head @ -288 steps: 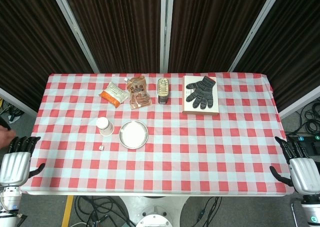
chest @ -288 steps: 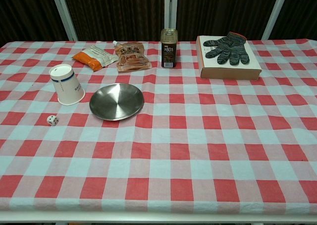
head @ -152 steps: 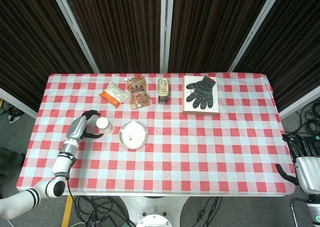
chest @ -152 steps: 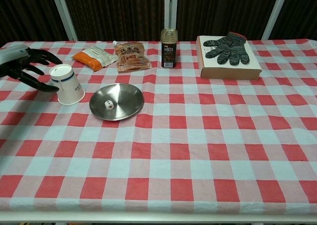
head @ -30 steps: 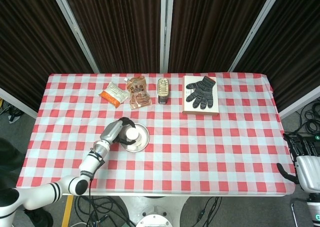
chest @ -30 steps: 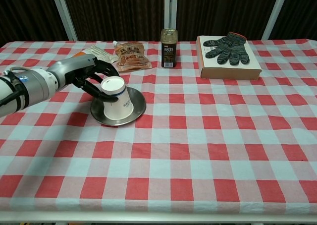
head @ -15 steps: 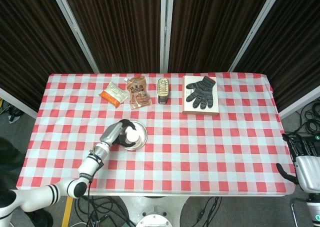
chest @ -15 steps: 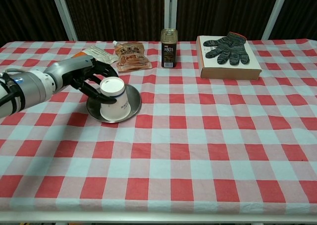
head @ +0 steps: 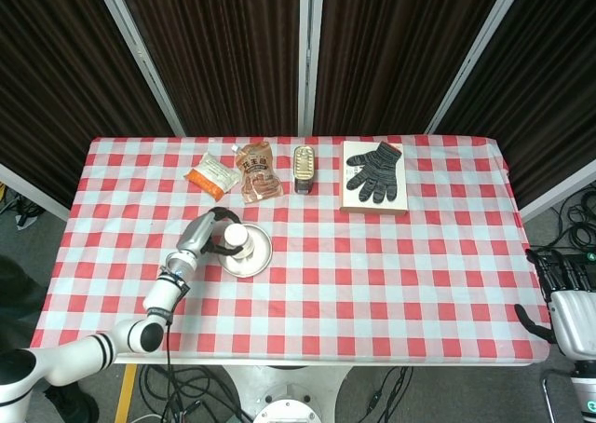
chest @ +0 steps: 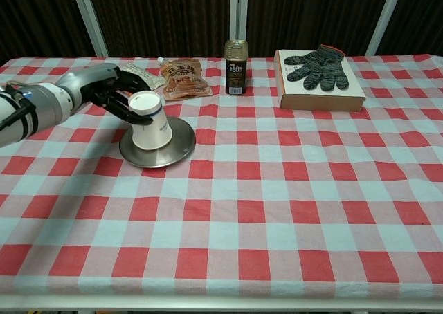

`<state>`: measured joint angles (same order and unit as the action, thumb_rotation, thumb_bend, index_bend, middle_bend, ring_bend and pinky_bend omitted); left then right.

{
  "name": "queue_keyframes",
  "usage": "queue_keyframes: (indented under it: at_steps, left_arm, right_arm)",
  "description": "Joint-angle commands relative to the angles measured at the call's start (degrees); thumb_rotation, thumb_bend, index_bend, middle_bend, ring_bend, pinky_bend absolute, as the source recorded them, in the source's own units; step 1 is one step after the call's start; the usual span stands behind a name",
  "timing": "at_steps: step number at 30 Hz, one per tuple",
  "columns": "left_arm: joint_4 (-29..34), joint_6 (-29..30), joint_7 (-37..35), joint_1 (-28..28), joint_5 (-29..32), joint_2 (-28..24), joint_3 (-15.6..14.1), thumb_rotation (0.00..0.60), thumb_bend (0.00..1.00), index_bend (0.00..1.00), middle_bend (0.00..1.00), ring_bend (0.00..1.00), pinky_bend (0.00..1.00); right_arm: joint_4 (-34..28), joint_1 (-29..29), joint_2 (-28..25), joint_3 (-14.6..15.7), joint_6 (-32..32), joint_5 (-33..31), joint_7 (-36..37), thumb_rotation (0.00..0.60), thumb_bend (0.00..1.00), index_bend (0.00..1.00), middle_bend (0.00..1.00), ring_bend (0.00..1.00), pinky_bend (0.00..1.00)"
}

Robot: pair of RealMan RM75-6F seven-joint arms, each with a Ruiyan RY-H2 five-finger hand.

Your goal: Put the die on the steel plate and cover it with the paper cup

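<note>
One paper cup (chest: 151,120), one steel plate (chest: 157,151), two snack packets (chest: 185,78), one can (chest: 236,68), one glove (chest: 319,66), one box (chest: 325,97)

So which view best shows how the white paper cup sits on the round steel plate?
Chest view: the upturned white paper cup stands on the round steel plate with the left hand around it. Head view shows its top, part of its side and much of the plate.

A staged robot test cell, lab-like, not a home. Dark ribbed panels (head: 214,41) in pale metal frames wall off the back. The bench (head: 447,283) wears a red-and-white checked cloth (chest: 291,210), with loose cables (head: 186,386) on the grey floor below it and more gear and cables (head: 582,227) at the right edge. On the cloth lie unrelated props: snack packets (head: 261,171), a can (head: 304,167), a glove (head: 374,170) on a box.
</note>
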<state>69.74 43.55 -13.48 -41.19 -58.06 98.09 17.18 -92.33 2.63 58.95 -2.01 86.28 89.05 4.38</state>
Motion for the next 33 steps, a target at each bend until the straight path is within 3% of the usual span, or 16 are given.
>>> queue_keyframes:
  at_steps: [1, 8, 17, 26, 33]
  left_arm:
    - [2.29, 0.37, 0.12, 0.58, -1.85, -0.81, -1.29, 0.6, 0.22, 0.52, 0.27, 0.13, 0.19]
    - [4.21, 0.34, 0.0, 0.75, -4.38, -0.72, -3.01, 0.6, 0.22, 0.52, 0.27, 0.13, 0.18]
    - [-1.18, 1.04, 0.61, -0.24, -0.46, 0.33, 0.28, 0.6, 0.22, 0.52, 0.27, 0.13, 0.18]
    - [5.48, 5.5, -2.28, 2.23, -5.18, -3.96, 0.48, 0.6, 0.22, 0.52, 0.27, 0.13, 0.18]
    - [-2.85, 4.58, -0.59, 0.56, 1.35, -2.62, 4.09, 0.6, 0.22, 0.5, 0.27, 0.13, 0.18]
  right_arm:
    - [-0.04, 0.06, 0.0, 0.02, -0.01, 0.14, -0.09, 0.6, 0.22, 0.03, 0.19, 0.0, 0.1]
    - [-0.31, 0.02, -0.22, -0.02, 0.03, 0.05, -0.16, 0.6, 0.22, 0.03, 0.19, 0.0, 0.1]
    - [-0.64, -0.02, -0.37, -0.05, 0.09, -0.01, -0.46, 0.6, 0.22, 0.03, 0.19, 0.0, 0.1]
    - [-0.87, -0.05, -0.5, -0.09, 0.56, 0.47, -0.66, 0.6, 0.22, 0.03, 0.19, 0.0, 0.1]
    - [-0.78, -0.4, -0.49, 0.04, 1.02, 0.54, -0.36, 0.6, 0.22, 0.03, 0.19, 0.0, 0.1]
